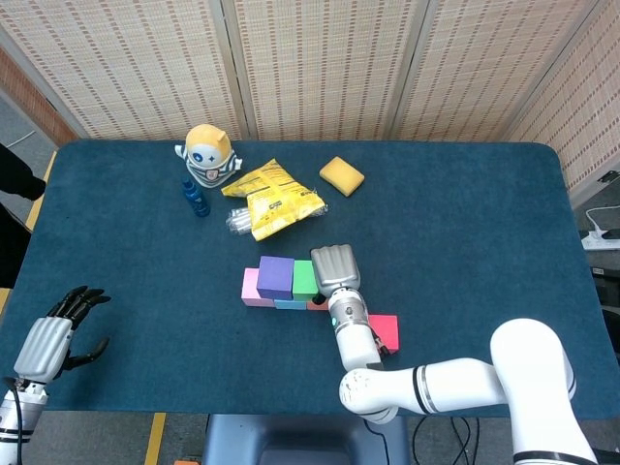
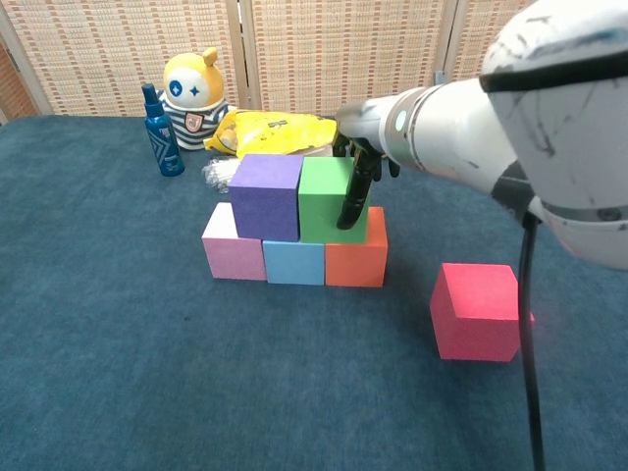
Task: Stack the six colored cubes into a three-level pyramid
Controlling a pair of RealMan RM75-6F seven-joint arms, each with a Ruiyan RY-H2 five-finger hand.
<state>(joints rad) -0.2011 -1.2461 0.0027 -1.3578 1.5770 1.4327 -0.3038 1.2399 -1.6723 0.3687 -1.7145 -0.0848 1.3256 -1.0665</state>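
Right hand point(image 2: 355, 182) clasped on green cube point(image 2: 324, 196), seated beside purple cube point(image 2: 265, 194) as second level | red cube point(image 2: 476, 309) kept aside on bench point(image 2: 118, 373) for apex | left hand point(image 1: 53, 334) spread, idle.

Bright even light, soft shadows (sharp focus)
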